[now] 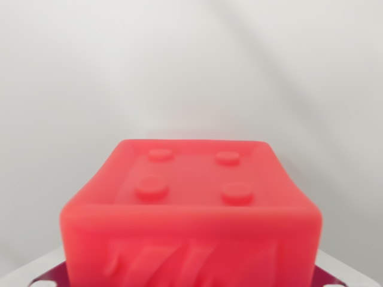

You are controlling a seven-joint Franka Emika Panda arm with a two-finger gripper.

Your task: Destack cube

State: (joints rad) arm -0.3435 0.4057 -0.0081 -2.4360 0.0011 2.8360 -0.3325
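Observation:
A red cube [190, 209] fills the lower middle of the wrist view. Its top face carries several round studs and its near face shows raised markings. It is blurred from being very close to the camera. Beneath it, at the bottom corners of the picture, a darker magenta surface [45, 278] peeks out on both sides; this is part of the gripper's finger tips. The gripper's finger tips show in this view, on both sides of the cube.
A plain white-grey surface [191, 72] fills everything behind and around the cube. A pale grey patch [353, 266] lies at the bottom right corner.

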